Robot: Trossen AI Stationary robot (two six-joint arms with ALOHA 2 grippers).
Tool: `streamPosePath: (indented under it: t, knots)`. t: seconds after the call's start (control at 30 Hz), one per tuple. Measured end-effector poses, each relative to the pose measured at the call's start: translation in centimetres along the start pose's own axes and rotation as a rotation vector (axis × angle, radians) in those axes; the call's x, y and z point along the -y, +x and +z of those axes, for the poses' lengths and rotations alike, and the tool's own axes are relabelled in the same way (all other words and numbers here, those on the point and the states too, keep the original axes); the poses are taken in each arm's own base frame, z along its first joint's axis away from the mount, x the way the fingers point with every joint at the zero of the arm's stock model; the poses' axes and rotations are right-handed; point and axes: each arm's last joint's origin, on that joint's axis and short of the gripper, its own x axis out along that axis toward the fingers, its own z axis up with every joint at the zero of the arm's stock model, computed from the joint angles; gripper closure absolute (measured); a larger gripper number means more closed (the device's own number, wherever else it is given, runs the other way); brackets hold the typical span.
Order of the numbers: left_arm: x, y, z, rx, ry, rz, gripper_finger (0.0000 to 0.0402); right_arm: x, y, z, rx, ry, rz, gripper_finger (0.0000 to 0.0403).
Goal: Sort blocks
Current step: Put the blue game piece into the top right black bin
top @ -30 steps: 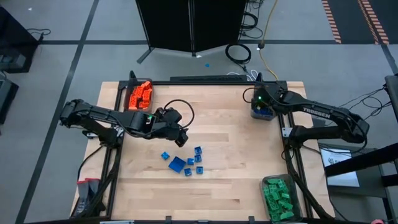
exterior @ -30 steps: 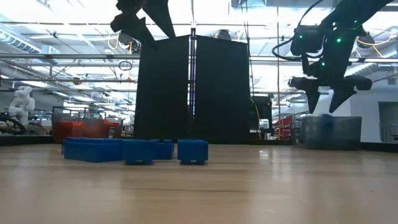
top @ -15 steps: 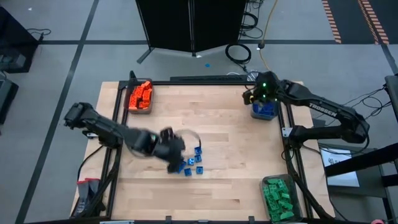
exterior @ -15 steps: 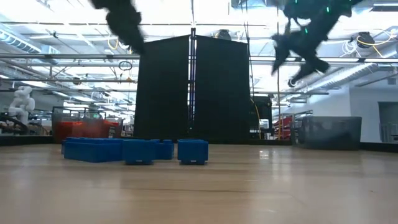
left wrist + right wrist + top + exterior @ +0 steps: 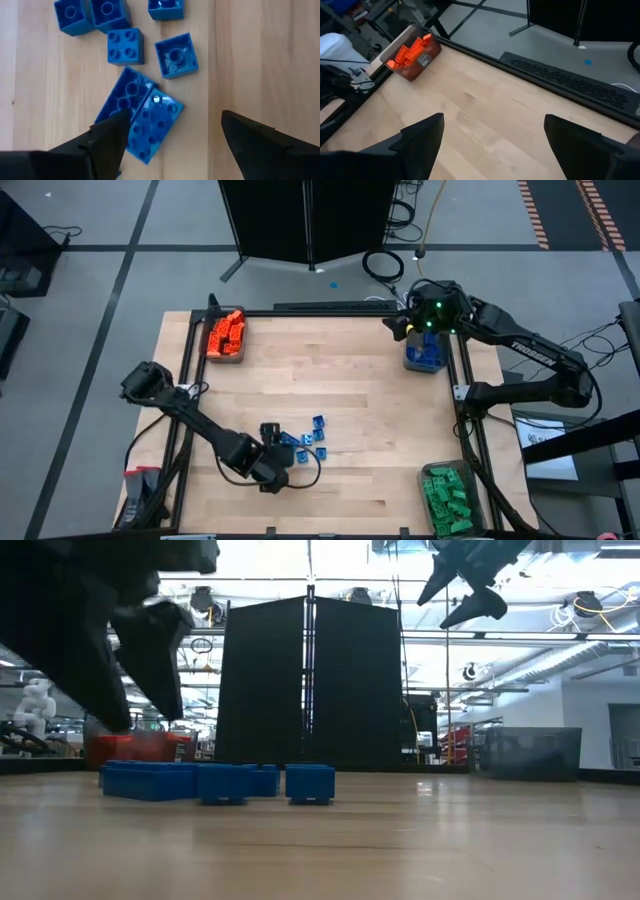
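Observation:
Several blue studded bricks (image 5: 303, 442) lie loose on the wooden table's middle and show as a low row in the low view (image 5: 220, 781). My left gripper (image 5: 280, 456) hangs open just on the near-left side of this cluster, pointing down. In its wrist view (image 5: 172, 135) the largest blue bricks (image 5: 142, 117) lie between and just ahead of its fingers, untouched. My right gripper (image 5: 398, 328) is open and empty, raised high (image 5: 465, 592) beside the bin of blue bricks (image 5: 423, 355) at the far right corner.
A bin of orange bricks (image 5: 225, 333) stands at the far left corner (image 5: 412, 52). A bin of green bricks (image 5: 450, 498) stands at the near right corner. A black frame (image 5: 185, 430) runs along the table's sides. Bare wood (image 5: 380, 420) spreads right of the blue cluster.
My left gripper has swept from the table's middle-left toward the near edge and come down beside the blue bricks. My right gripper has risen from over the blue bin and tipped up from pointing down to about halfway to level. The bricks have not moved.

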Motion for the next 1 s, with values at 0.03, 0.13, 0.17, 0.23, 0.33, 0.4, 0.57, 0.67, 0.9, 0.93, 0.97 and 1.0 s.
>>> streamPosePath:
  t: [0.03,0.13,0.17,0.23,0.33,0.4,0.57,0.67,0.9,0.93,0.97,1.0]
  knots:
    - [0.2,0.4,0.0,-0.004,0.009,0.004,0.0087,0.0,0.0,-0.1,-0.005,-0.002,0.0,0.0064]
    - [0.8,1.8,-0.2,-0.02,0.037,0.011,0.0087,-0.2,0.0,-0.2,-0.013,-0.008,0.005,0.0064]
    - [0.9,2.2,-0.2,-0.024,0.041,0.013,0.0087,-0.3,0.0,-0.2,-0.015,-0.009,0.007,0.0064]
    - [1.2,3.1,-0.4,-0.048,0.05,0.016,0.0087,-0.3,0.0,-0.3,-0.017,-0.011,0.01,0.0064]
    - [1.5,4.0,-0.6,-0.067,0.078,0.029,0.0087,-0.4,0.0,-0.3,-0.018,-0.014,0.012,0.0064]
    - [1.6,4.6,-0.7,-0.072,0.098,0.043,0.0087,-0.4,0.0,-0.3,-0.019,-0.014,0.011,0.0064]
    - [1.0,5.2,-0.4,-0.081,0.12,0.062,0.0087,-0.4,0.0,-0.3,-0.018,-0.014,0.011,0.0064]
    - [0.1,5.4,-0.1,-0.095,0.098,0.073,0.0087,-0.4,0.0,-0.3,-0.018,-0.014,0.011,0.0064]
    - [-1.9,4.2,0.2,-0.132,0.059,0.078,0.0087,-0.4,0.0,-0.3,-0.019,-0.007,0.012,0.0064]
    - [-2.1,4.0,0.3,-0.129,0.053,0.085,0.0087,-0.4,0.0,-0.3,-0.019,-0.007,0.012,0.0064]
    - [-2.5,3.9,0.4,-0.132,0.048,0.092,0.0087,-0.4,0.0,-0.3,-0.019,-0.007,0.012,0.0064]
    - [-2.8,3.9,0.4,-0.14,0.042,0.096,0.0087,-0.4,0.0,-0.3,-0.019,-0.007,0.012,0.0064]
